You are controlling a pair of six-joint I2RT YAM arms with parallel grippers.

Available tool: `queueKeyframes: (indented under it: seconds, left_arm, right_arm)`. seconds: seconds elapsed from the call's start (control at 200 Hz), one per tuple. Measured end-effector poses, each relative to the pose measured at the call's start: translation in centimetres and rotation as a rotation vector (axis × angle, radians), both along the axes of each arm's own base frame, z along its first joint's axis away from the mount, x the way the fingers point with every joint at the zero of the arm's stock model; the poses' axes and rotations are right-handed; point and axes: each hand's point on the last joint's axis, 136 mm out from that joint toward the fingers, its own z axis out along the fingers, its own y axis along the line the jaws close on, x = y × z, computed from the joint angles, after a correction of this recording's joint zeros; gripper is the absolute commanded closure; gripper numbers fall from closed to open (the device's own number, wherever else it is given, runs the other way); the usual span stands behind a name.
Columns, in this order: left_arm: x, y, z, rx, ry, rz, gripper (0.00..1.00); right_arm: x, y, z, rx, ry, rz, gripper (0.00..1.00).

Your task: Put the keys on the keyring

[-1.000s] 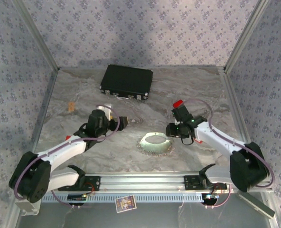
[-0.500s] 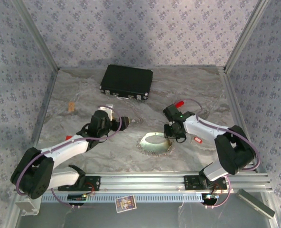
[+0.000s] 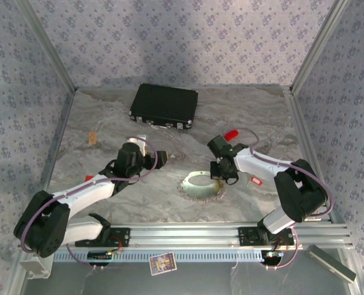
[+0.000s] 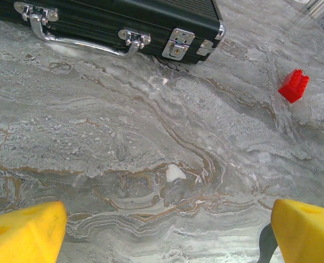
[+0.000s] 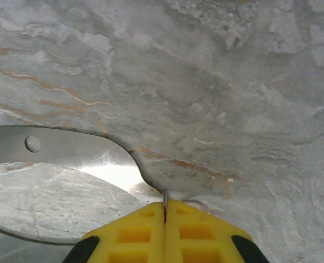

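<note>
Over the last second the right arm has folded inward and carried the right gripper [image 3: 221, 174] down to the grey marble-patterned desk [image 3: 139, 200], just beside the right rim of the open, ring-shaped metal band, and its jaws have closed. The left arm has kept its place.

From the right wrist, the yellow pads [image 5: 134, 233] stand pressed together at the desk surface. A fine line of metal runs up between them, and a faint arc of wire curves out to the right, so the thin silver wire keyring [image 5: 197, 203] appears nipped in the jaws, edge-on. A flat shiny silver surface [image 5: 80, 156] with a small round hole lies just left of the pads; it is part of the metal band.

In the overhead view a small red item [image 3: 254, 180] lies on the desk just beside the right forearm, too small to tell whether it is a key. A plain red block [image 3: 231, 134] sits behind the right wrist.

The left gripper [image 3: 160, 158] hangs over bare desk left of the metal band, well apart from the keyring. Its jaws stand wide, with nothing between the yellow fingertips [image 4: 22, 233]. Ahead of it lies the black hard case [image 4: 123, 16] with chrome handle and latches, near the back of the desk.
</note>
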Motion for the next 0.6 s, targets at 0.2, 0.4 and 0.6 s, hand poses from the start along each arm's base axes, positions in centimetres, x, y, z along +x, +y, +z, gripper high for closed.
queueKeyframes:
  seconds: [0.2,0.4,0.6]
  left_arm:
    - [0.0,0.0,0.0,0.001,0.000,0.003,0.04]
    - [0.0,0.1,0.1,0.001,-0.003,0.003,0.05]
    - [0.2,0.3,0.3,0.003,-0.013,0.016,0.04]
  right_arm:
    - [-0.2,1.4,0.2,0.020,0.006,0.036,1.00]
    - [-0.1,4.0,0.9,0.074,-0.014,0.089,1.00]
    - [0.1,5.6,1.0,0.097,-0.023,0.131,1.00]
